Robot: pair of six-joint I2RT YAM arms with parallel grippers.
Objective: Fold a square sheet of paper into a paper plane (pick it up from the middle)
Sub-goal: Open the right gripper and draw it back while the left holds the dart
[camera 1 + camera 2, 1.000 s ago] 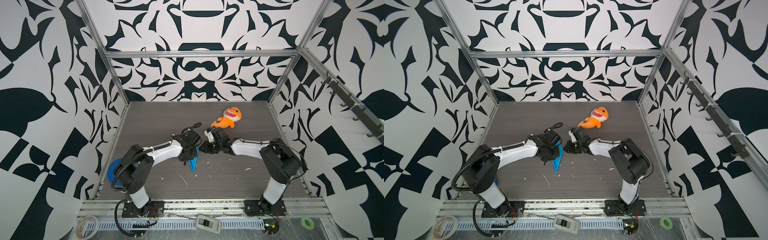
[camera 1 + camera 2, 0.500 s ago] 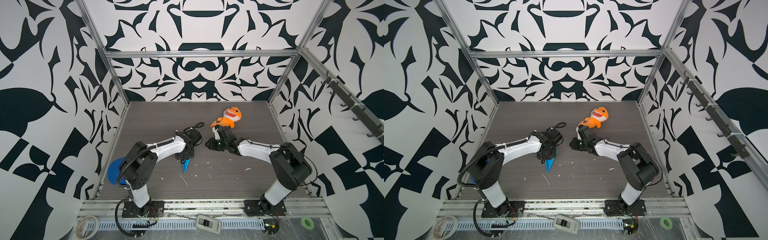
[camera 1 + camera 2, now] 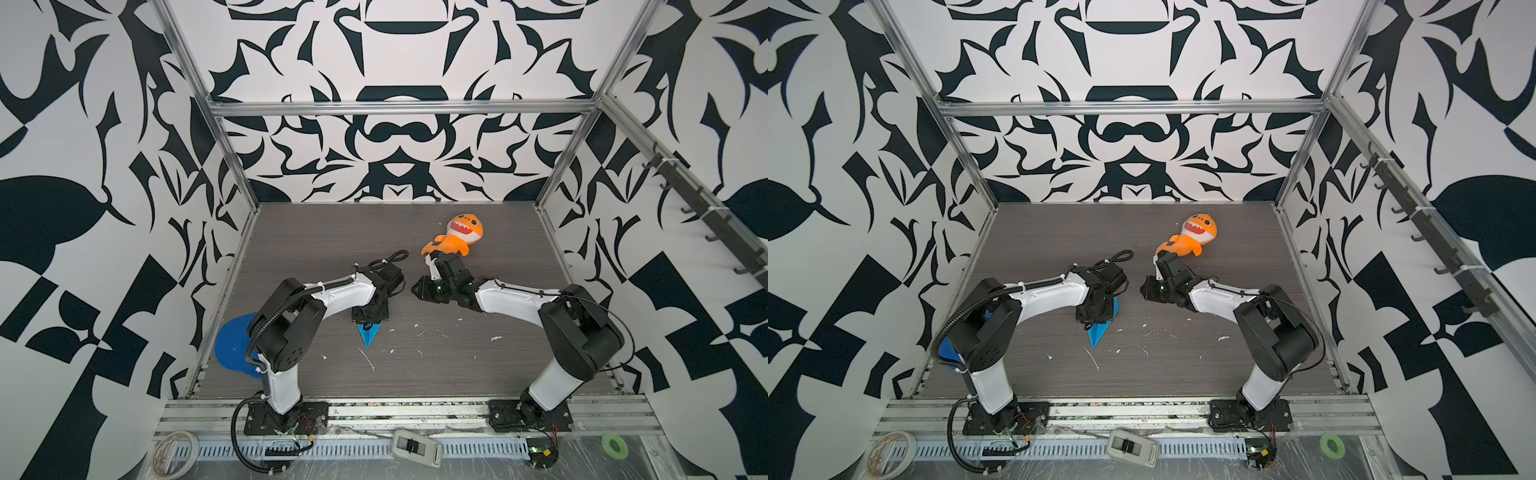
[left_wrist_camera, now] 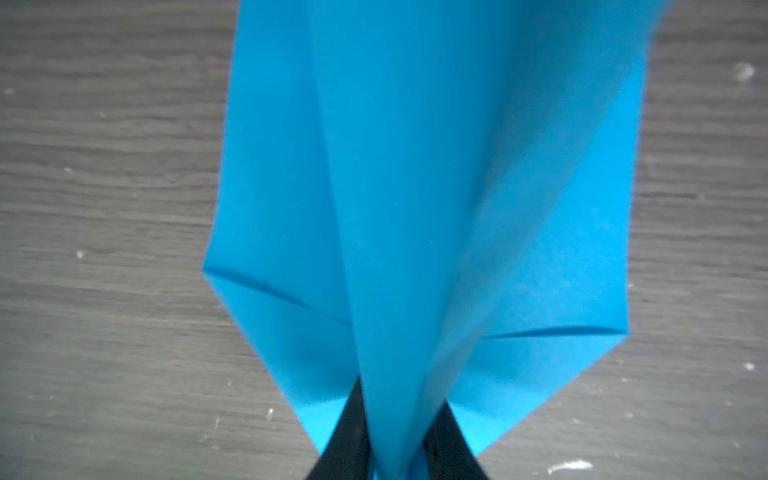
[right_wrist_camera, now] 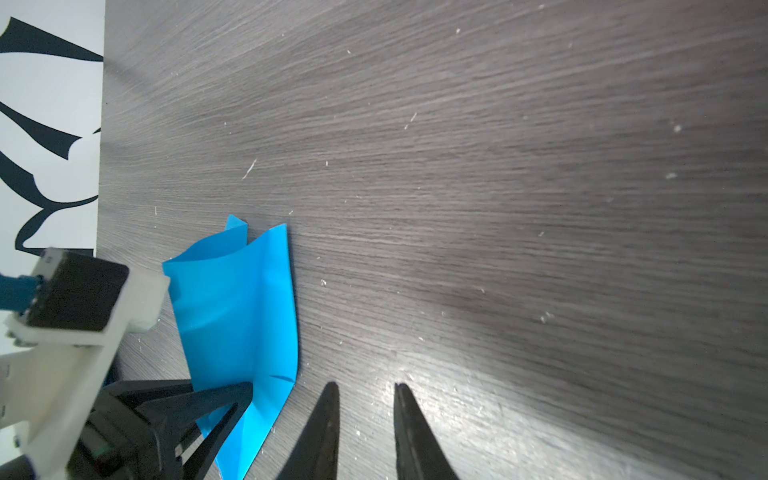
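Paper plane (image 3: 369, 335) sits low over the table (image 3: 457, 365), left of centre in both top views. It's a bright blue dart, nose twd the front rail, tail end hidden under the left gripper (image 3: 369, 322). Can't tell from above if the nose touches the tabletop.

In the left wrist view the paper plane (image 4: 415, 199) fills most of the frame: raised centre fold, a wing flap each side, a short crease across each flap. The left gripper's black fingers (image 4: 351, 436) stand one each side of that centre fold, right against it, w/ the paper filling the narrow gap btwn them. Can't tell whether they pinch it or only flank it.

The right gripper (image 5: 365, 388) is just beside the plane, not touching. Its jaws are apart, w/ only bare table btwn them. In both top views it points twd the left gripper, near but separate.

Further out:
- Orange shark plush (image 3: 457, 237) lies behind the right gripper, its tail by that arm's wrist.
- Dark blue curved thing is at the table's left edge, partly hidden by the left arm.
- White scraps (image 3: 368, 363) lie scattered in front of the plane.
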